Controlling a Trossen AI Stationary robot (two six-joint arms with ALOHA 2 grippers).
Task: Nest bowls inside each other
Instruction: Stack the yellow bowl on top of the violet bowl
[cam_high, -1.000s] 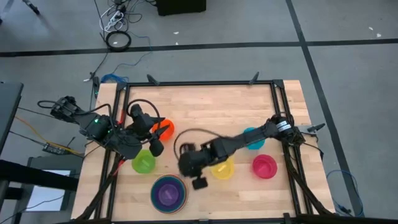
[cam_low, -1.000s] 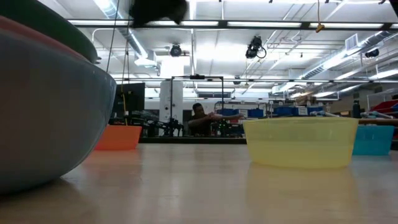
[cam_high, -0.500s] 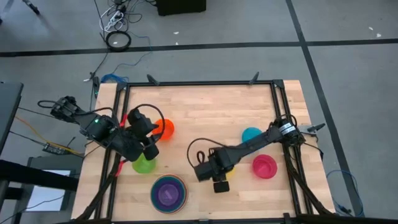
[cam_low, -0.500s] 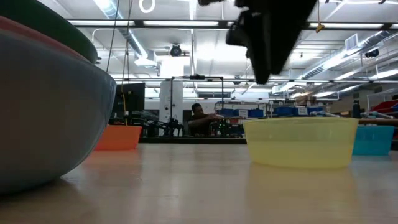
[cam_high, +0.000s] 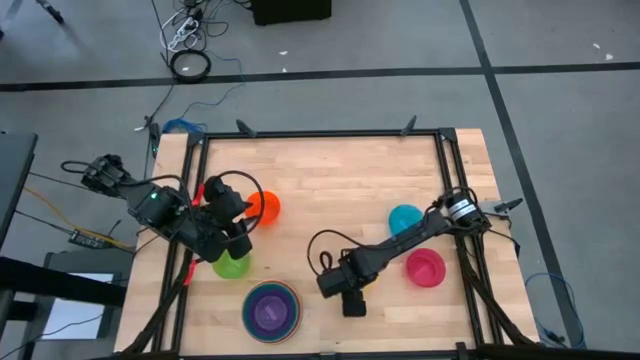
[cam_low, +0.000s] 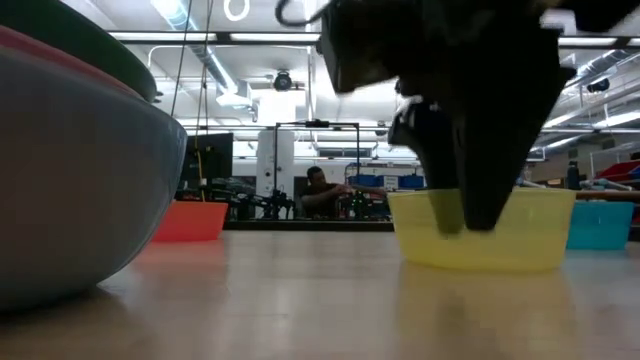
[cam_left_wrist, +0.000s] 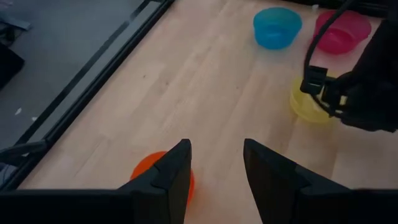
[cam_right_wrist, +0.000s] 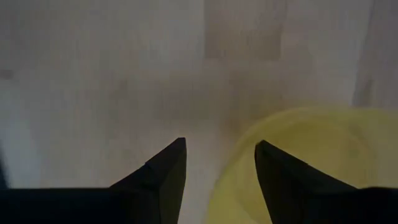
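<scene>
One translucent yellow bowl (cam_low: 483, 230), upright, shallow, round.

Table-level and both wrist views share the yellow bowl (cam_low: 484, 230).

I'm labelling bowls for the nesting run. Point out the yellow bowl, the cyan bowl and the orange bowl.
yellow bowl (cam_low: 560, 225): low view, its front wall.
cyan bowl (cam_high: 403, 217): high view, its inside bottom.
orange bowl (cam_high: 266, 206): high view, its inside.

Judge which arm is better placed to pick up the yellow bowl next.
Right. The right gripper is open and low over the yellow bowl, one finger above its rim. The left gripper is across the table, over the orange bowl.
</scene>
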